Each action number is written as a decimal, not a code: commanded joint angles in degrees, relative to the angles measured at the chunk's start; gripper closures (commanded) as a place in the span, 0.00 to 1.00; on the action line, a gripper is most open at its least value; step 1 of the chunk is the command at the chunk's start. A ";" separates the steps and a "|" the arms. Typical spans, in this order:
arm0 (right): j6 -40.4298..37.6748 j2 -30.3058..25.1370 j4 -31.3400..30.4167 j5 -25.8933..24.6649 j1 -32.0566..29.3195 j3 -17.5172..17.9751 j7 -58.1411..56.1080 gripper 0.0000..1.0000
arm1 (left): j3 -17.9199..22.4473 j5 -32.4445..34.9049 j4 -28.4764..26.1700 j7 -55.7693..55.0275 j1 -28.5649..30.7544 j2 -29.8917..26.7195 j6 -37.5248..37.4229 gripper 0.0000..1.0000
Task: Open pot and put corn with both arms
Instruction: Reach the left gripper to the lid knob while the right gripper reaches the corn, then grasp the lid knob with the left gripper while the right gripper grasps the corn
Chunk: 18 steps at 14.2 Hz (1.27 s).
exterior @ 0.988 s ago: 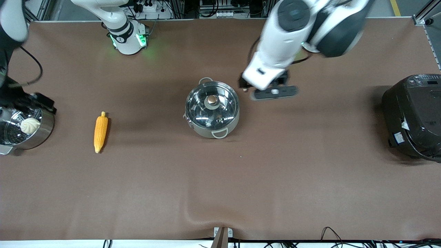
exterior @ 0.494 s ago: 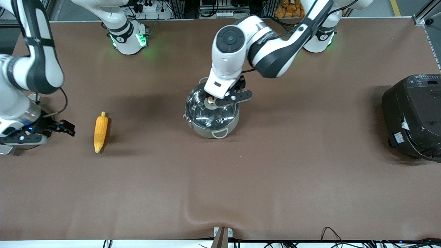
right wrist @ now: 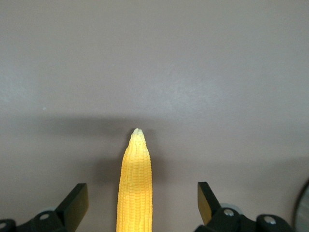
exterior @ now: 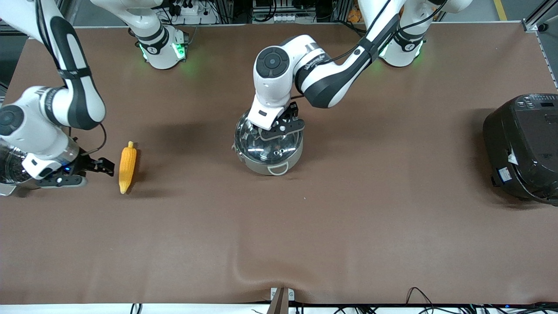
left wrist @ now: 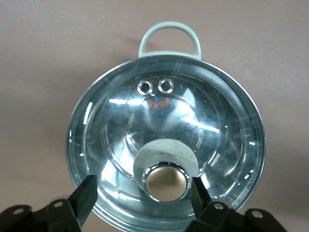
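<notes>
The steel pot stands mid-table with its glass lid on. My left gripper is low over the lid. It is open, with its fingers still above the copper knob and not touching it. The yellow corn lies on the mat toward the right arm's end. My right gripper is open well above the table, still short of it. In the right wrist view the corn lies lengthwise between the open fingertips with gaps on both sides.
A steel steamer stands at the right arm's end of the table, mostly hidden by the right arm. A big black rice cooker stands at the left arm's end. The mat has a ripple near the front edge.
My left gripper swung from beside the pot to over the lid and came down toward the knob. My right gripper moved from the steamer toward the corn.
</notes>
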 commanded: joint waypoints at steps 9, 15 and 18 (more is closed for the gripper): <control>10.43 5.70 -6.86 -0.03 1.53 -0.18 -7.56 0.00 | 0.93 2.76 1.71 -2.46 -2.05 2.77 1.48 0.17; 13.07 7.81 -7.04 0.14 -0.04 -0.09 -10.10 0.00 | 1.20 3.47 1.63 -2.46 -2.84 3.30 2.10 0.22; 13.07 7.90 -8.00 0.58 -0.58 0.00 -10.64 0.00 | 1.11 3.47 1.54 -2.46 -2.84 3.47 2.10 0.25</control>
